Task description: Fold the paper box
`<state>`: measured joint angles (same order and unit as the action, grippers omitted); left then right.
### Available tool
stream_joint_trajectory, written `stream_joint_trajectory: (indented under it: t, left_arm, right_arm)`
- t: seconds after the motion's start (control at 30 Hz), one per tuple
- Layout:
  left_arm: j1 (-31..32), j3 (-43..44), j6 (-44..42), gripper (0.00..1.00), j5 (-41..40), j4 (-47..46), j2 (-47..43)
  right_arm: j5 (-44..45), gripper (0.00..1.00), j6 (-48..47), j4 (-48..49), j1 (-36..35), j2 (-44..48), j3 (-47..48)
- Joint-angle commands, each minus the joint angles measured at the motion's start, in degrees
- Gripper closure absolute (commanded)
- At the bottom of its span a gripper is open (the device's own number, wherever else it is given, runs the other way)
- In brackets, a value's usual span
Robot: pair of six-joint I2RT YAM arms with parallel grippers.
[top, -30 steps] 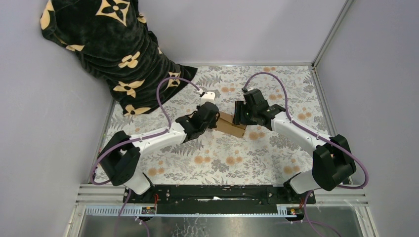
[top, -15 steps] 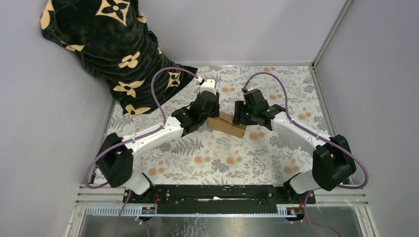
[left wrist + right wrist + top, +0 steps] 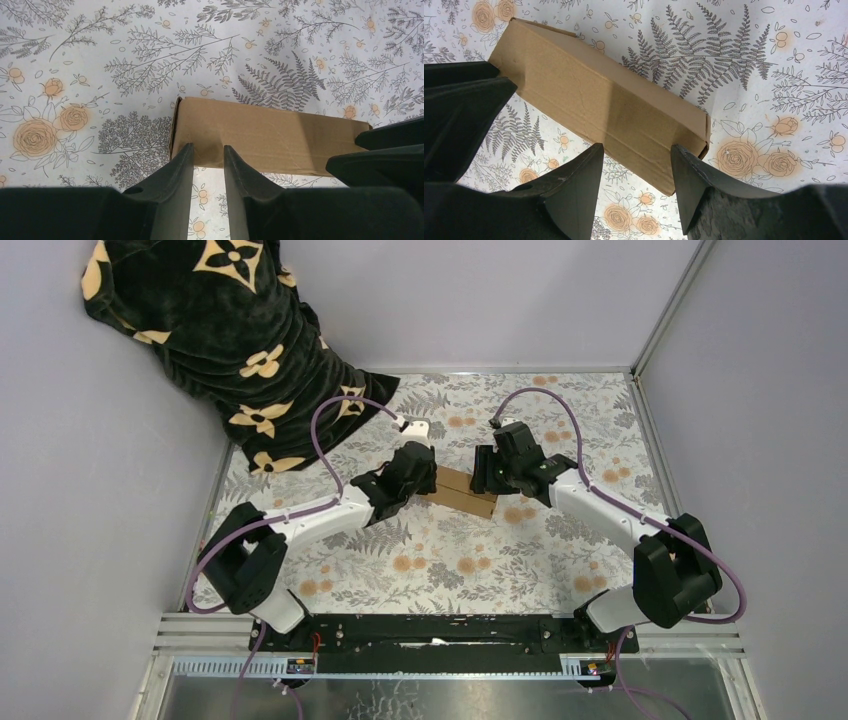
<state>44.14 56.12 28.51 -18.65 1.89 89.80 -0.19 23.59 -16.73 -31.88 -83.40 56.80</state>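
The paper box (image 3: 462,492) is a small closed brown cardboard box lying flat on the floral table, between the two arms. My left gripper (image 3: 426,480) is at its left end. In the left wrist view the box (image 3: 270,135) lies just beyond my fingertips, and the left gripper (image 3: 206,150) stands with a narrow gap, tips at the box's near edge, nothing between them. My right gripper (image 3: 487,478) is at the box's right end. In the right wrist view the right gripper (image 3: 634,149) is wide open over the box (image 3: 599,100), not gripping it.
A black blanket with tan flower marks (image 3: 220,340) is heaped at the back left corner. Grey walls and a metal rail (image 3: 640,370) bound the floral table cloth (image 3: 480,560). The other arm's black fingers show in each wrist view (image 3: 390,150) (image 3: 464,100).
My left gripper lifted a little half a second ago, then came back down to the box's left end. The right gripper and the box have stayed put.
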Motion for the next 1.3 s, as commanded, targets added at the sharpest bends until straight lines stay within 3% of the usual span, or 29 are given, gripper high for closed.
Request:
stream_joint_trajectory:
  t: [0.0, 0.53, 1.27]
  left_arm:
    - [-0.3, -4.2, 2.7, 0.66, 0.4, -1.6, 0.1]
    - [-0.4, 2.0, -1.2, 0.64, -2.7, 3.1, -4.9]
    - [-1.5, -6.1, 2.2, 0.65, 1.2, -3.9, 3.0]
  right_arm:
    - [-0.6, 0.40, -0.2, -3.9, 0.0, -2.4, -3.6]
    - [-0.2, 0.40, -0.6, -4.4, 0.0, -2.9, -2.6]
    - [-0.1, 0.39, -1.7, -4.2, 0.0, -3.0, -3.8]
